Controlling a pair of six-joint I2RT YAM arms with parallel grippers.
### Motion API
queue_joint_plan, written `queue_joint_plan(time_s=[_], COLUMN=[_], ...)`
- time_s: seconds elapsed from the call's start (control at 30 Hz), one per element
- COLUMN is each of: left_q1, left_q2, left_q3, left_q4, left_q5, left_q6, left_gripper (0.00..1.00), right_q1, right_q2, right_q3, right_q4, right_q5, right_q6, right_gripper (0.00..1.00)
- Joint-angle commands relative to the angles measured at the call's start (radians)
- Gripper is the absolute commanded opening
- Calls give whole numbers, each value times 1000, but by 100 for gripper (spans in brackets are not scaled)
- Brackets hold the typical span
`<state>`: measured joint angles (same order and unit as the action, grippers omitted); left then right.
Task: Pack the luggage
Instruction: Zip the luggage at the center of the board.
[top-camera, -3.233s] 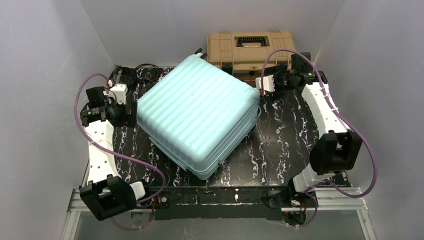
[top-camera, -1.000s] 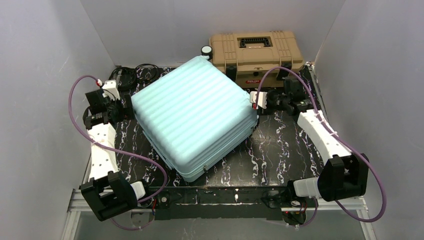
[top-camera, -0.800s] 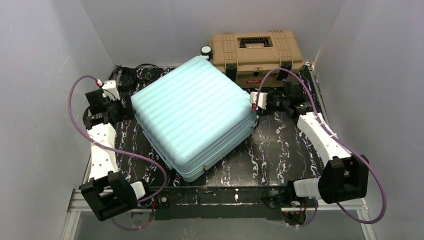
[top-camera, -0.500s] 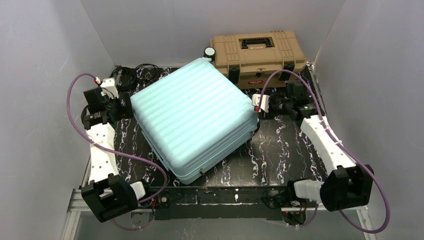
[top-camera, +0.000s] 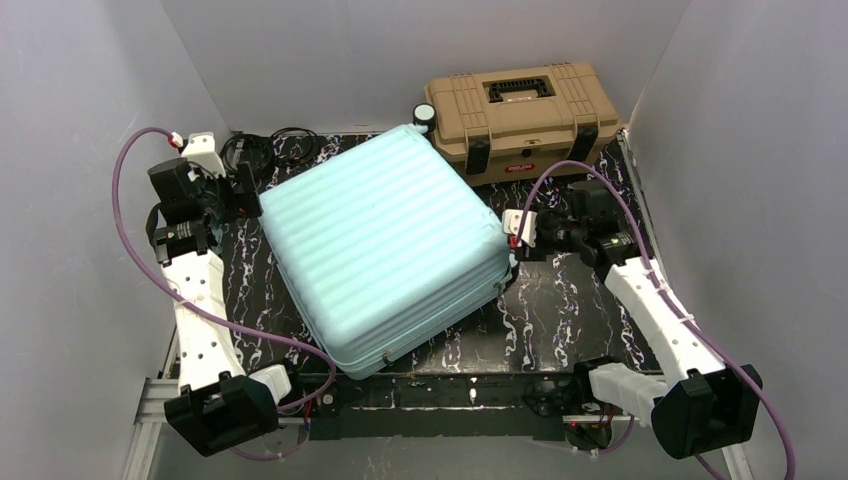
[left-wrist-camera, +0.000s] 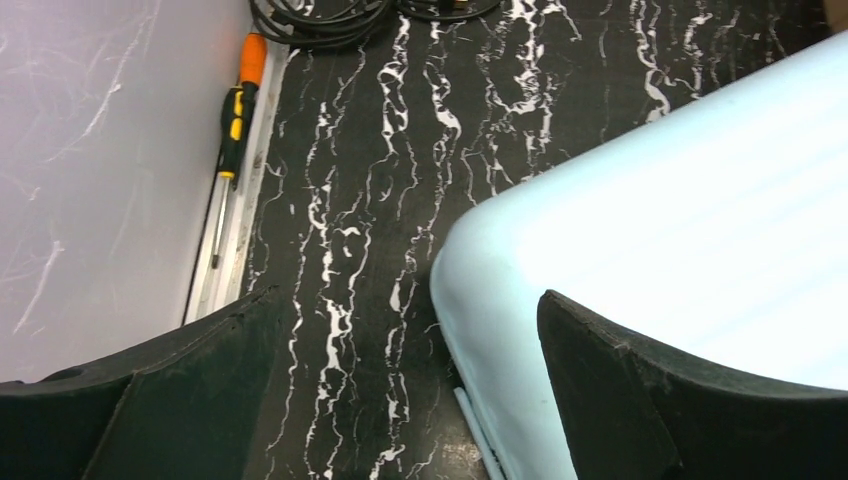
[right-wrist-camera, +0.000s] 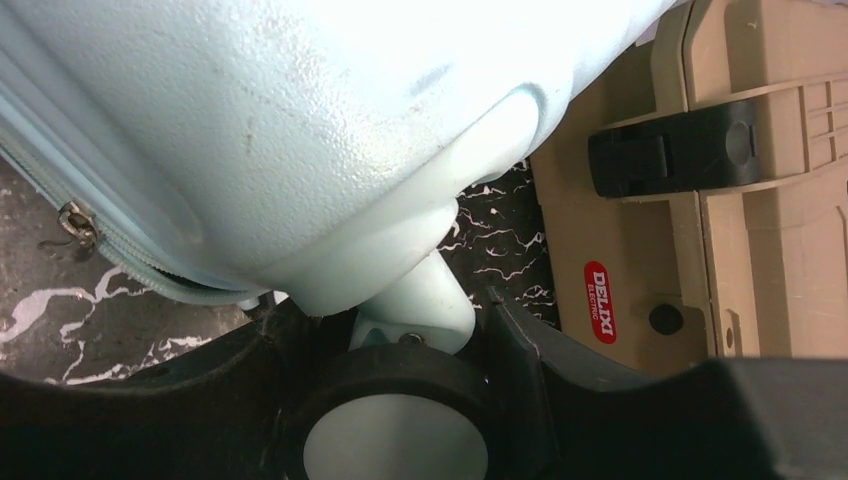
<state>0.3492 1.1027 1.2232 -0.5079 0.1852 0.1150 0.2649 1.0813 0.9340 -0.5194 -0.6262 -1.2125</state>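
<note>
1. Since the earlier views, the luggage (top-camera: 385, 245) has slid and turned toward 7 o'clock, away from the tan toolbox (top-camera: 520, 105). The right arm has drawn back toward 6 o'clock with it. The left arm has pulled off toward 10 o'clock.
2. The luggage lies flat and closed in the middle of the black marbled counter (top-camera: 560, 300). The toolbox sits just beyond it at 1 o'clock.
3. The wheeled end faces about 2 o'clock, so I judge the long axis to run from 2 to 8 o'clock. The right gripper (top-camera: 515, 235) is at the 3 o'clock corner, with the shell toward 9 o'clock from it. It is the nearer arm.
4. The right jaws pinch the corner wheel (right-wrist-camera: 395, 440), one finger on each side. The left gripper (left-wrist-camera: 408, 300) has its jaws spread wide above the 10 o'clock corner, holding nothing.
5. The shell is pale mint, ribbed and lightly scuffed. Its zip is run shut, with a pull (right-wrist-camera: 75, 220) hanging at the seam. Packing probably waits on opening it.
</note>
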Motion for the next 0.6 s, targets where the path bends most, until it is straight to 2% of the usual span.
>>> queue_joint_plan(time_s=[0.0, 0.17, 0.3, 0.37, 0.57], left_q1=[-7, -42, -41, -31, 7], left_q2=[4, 11, 25, 21, 27], left_q3=[37, 4, -36, -73, -109], left_q4=[-55, -88, -127, -115, -115], left_q5=[105, 57, -152, -226, -283], left_q6=[-33, -1, 33, 45, 22], left_gripper=[95, 94, 92, 88, 71], right_q1=[109, 278, 296, 297, 297], right_q2=[-21, -15, -6, 4, 51], right_q3=[-38, -70, -66, -66, -47], right_q4=[56, 218, 293, 324, 392], right_q5=[-19, 186, 259, 298, 381], right_q6=[196, 329, 397, 405, 408], right_gripper=[1, 1, 1, 1, 1])
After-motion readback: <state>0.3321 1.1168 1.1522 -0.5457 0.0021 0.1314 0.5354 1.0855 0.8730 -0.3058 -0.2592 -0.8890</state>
